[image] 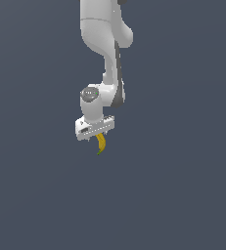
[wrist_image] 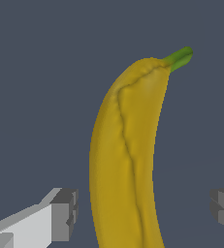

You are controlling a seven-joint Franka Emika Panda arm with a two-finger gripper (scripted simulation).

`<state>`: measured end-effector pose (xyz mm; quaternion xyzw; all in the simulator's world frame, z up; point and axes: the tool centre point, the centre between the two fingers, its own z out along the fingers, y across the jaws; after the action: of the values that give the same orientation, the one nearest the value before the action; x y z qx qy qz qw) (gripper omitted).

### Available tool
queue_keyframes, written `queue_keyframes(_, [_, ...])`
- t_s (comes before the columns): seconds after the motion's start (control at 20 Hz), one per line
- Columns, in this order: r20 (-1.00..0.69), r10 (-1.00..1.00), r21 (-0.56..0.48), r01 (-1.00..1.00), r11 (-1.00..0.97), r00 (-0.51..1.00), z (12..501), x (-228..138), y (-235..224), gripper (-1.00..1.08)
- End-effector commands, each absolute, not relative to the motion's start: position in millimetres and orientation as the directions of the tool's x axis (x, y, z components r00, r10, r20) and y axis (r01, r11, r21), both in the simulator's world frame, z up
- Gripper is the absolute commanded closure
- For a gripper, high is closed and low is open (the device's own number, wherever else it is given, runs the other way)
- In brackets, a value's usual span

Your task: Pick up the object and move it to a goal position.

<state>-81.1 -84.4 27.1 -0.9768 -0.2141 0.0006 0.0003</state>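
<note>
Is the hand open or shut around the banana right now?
Open. In the wrist view both fingers stand clear of the banana, with gaps on each side. The hand is over it, not gripping.

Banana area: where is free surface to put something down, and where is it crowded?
In the exterior view, bare grey surface lies on all sides of the banana: toward the view's left, its right, and below the green tip. The only crowded spot is directly at the banana, where the tool and the arm stand above it.
</note>
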Motion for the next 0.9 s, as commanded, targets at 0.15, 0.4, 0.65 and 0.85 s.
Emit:
queue_keyframes(0.15, [0.000, 0.419, 0.000, 0.419, -0.908, 0.908, 18.7, -80.2, -84.5, -0.92])
queue_keyframes(0.4, [0.000, 0.419, 0.000, 0.419, -0.908, 0.908, 18.7, -80.2, -84.5, 1.08])
queue_keyframes(0.65, [0.000, 0.419, 0.000, 0.419, -0.908, 0.908, 18.7, -80.2, -84.5, 1.08])
queue_keyframes(0.85, [0.000, 0.421, 0.000, 0.421, -0.907, 0.907, 19.3, -80.1, -79.9, 1.08])
